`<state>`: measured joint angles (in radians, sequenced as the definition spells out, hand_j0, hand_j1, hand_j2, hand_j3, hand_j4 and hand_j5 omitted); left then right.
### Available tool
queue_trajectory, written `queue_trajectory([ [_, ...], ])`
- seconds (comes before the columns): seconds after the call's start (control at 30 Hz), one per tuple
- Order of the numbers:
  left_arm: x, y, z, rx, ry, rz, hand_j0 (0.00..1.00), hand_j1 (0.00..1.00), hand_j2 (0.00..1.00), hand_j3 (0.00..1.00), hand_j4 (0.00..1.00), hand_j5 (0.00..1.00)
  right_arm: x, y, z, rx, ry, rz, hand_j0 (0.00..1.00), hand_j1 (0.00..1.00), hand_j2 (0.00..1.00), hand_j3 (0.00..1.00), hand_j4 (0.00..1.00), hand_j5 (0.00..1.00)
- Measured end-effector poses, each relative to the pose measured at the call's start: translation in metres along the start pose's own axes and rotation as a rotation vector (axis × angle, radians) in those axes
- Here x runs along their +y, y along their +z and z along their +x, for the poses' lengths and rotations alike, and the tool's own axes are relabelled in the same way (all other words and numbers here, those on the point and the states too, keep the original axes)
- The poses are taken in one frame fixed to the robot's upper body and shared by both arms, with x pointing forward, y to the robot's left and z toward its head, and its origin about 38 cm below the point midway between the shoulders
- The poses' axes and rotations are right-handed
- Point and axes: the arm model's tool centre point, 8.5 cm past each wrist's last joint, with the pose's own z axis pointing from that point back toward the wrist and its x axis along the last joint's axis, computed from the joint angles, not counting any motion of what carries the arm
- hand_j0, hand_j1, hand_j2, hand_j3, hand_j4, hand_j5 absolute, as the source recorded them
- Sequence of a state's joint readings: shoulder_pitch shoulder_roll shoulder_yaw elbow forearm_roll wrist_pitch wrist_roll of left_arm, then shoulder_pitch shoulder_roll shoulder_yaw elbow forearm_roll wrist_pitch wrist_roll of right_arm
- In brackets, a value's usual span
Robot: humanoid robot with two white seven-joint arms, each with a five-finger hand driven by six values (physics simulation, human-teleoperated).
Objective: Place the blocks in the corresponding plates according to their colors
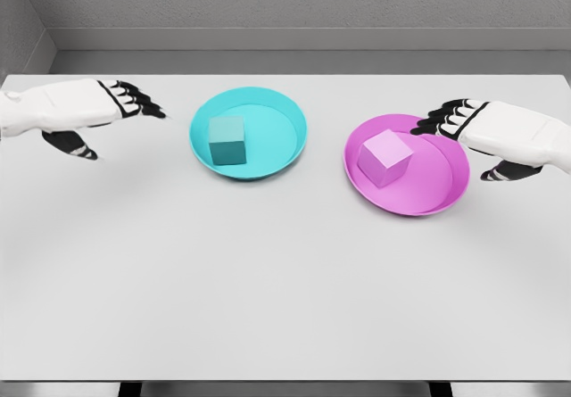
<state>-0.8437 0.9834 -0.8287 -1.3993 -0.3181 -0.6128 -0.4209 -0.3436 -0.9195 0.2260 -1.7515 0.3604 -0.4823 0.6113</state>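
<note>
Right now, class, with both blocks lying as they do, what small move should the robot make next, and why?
Probably just draw both hands back. The teal block already sits in the teal plate, the pink block in the pink plate, and the left hand and right hand are open, holding nothing.

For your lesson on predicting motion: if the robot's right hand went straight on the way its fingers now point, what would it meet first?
The right hand points leftward, fingertips already over the pink plate's rim. Going straight on, it would probably meet the pink block first, unless it passes above; its height is unclear.
</note>
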Motion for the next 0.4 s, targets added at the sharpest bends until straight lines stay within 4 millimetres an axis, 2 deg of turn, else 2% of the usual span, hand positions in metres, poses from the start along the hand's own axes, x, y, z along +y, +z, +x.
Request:
queue_trajectory([
  [0.1, -0.014, 0.006, -0.002, 0.013, 0.026, -0.017, 1.0, 1.0, 1.0, 1.0, 1.0, 1.0, 0.0, 0.0, 0.0, 0.001, -0.001, 0.001, 1.0, 1.0, 1.0, 1.0, 1.0, 1.0],
  [0.4, -0.006, 0.016, -0.008, 0.041, 0.018, 0.007, 1.0, 1.0, 1.0, 1.0, 1.0, 1.0, 0.0, -0.002, 0.001, -0.002, -0.005, -0.005, 1.0, 1.0, 1.0, 1.0, 1.0, 1.0],
])
